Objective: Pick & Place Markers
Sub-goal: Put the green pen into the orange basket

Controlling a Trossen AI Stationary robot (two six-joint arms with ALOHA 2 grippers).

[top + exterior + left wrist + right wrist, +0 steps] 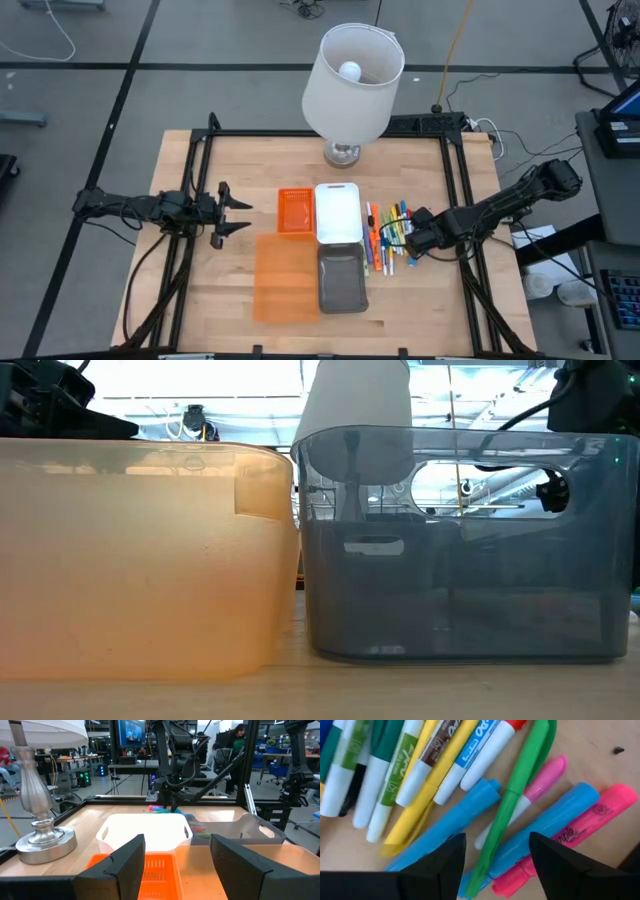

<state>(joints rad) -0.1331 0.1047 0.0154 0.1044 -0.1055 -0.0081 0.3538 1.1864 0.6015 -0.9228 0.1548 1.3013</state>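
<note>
Green pen [507,815] and other markers [390,235] lie directly under right claw [413,243], fingers spread, grasping nothing. Left claw [240,213] spread, waiting left of orange tray [295,211].

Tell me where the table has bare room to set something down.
Bare wood lies between the left gripper and the orange trays, and along the table's left side. The middle is crowded: white tray, grey tray, then the markers with the right gripper over them. The lamp takes the far edge.
</note>
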